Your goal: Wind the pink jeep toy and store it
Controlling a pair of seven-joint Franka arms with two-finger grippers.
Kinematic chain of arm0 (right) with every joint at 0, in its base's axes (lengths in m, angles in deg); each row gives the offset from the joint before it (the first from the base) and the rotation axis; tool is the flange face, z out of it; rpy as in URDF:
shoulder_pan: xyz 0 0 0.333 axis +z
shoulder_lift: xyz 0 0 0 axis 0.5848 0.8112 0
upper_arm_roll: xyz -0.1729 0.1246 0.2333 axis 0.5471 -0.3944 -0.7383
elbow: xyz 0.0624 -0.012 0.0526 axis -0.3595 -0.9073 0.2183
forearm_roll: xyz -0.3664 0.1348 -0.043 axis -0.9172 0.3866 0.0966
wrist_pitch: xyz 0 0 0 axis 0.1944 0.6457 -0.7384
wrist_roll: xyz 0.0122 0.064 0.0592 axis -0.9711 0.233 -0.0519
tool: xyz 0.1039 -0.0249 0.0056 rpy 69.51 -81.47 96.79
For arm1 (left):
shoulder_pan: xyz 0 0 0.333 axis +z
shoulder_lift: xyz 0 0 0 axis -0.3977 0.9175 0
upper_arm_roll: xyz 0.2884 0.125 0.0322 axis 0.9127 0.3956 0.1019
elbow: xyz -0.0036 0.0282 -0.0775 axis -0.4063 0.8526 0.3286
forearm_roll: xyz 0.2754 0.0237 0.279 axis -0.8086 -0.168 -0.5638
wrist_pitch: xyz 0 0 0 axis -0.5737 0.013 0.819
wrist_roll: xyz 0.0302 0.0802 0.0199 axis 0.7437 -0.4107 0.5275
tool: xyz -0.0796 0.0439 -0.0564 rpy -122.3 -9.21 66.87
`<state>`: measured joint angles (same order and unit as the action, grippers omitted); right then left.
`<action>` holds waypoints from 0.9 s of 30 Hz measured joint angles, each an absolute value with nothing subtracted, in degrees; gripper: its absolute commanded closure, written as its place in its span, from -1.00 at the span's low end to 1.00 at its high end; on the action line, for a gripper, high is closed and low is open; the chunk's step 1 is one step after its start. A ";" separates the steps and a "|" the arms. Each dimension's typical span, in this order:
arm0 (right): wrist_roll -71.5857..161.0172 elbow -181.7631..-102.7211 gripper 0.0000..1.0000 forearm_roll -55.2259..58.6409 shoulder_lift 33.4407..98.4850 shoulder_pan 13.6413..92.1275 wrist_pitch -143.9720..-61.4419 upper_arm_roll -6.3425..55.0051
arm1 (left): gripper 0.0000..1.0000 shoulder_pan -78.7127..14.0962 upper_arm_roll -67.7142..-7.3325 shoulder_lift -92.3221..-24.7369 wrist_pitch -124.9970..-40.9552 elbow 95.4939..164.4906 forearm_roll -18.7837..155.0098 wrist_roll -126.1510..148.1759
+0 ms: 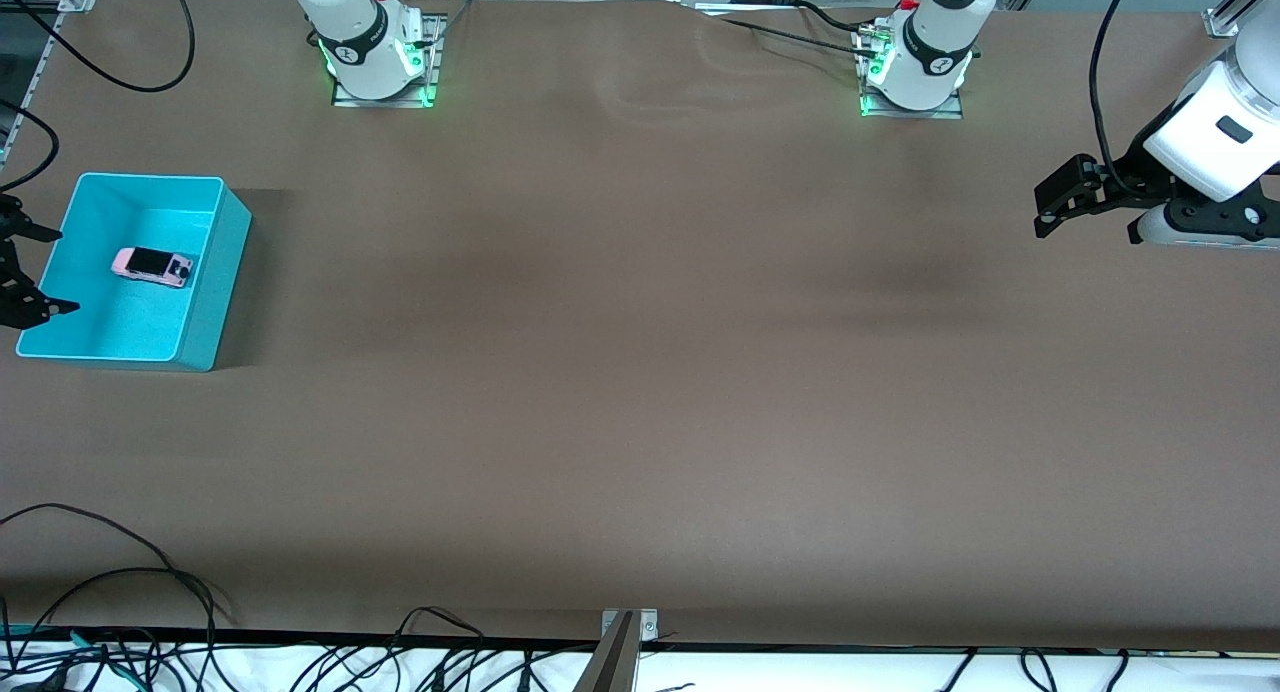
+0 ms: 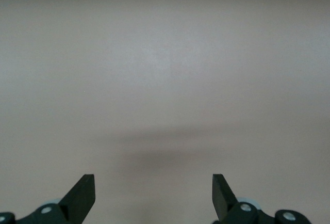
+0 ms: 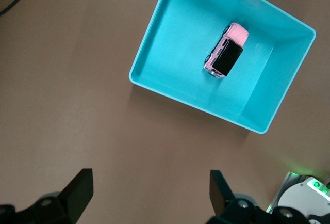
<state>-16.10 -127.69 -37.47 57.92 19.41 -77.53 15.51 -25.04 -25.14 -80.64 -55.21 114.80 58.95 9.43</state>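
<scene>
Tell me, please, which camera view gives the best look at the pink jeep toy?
The right wrist view: it looks straight down on the pink jeep toy, showing its black roof inside the turquoise bin. The front view shows the jeep smaller, lying in the bin at the right arm's end of the table. The left wrist view shows only bare table.

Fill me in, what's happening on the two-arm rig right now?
Nothing is being handled. The pink jeep toy already lies in the turquoise bin at the right arm's end of the table. The right gripper hangs open beside the bin's outer edge, empty. The left gripper waits open over bare table at the left arm's end.
</scene>
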 measured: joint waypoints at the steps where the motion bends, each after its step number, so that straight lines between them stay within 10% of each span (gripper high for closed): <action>1: -15.99 -127.18 -1.00 -37.54 57.96 19.64 -77.15 15.38 | -1.00 -25.04 -25.14 -80.64 -55.21 114.80 58.95 9.43; 27: 20.99 -133.65 -1.00 -41.70 49.99 24.19 -81.11 13.27 | -1.00 -24.70 -24.94 -80.49 -53.71 114.81 58.94 9.43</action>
<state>20.99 -133.65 -41.70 49.99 24.19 -81.11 13.27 -24.70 -24.94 -80.49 -53.71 114.81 58.94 9.43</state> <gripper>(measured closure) 0.000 0.000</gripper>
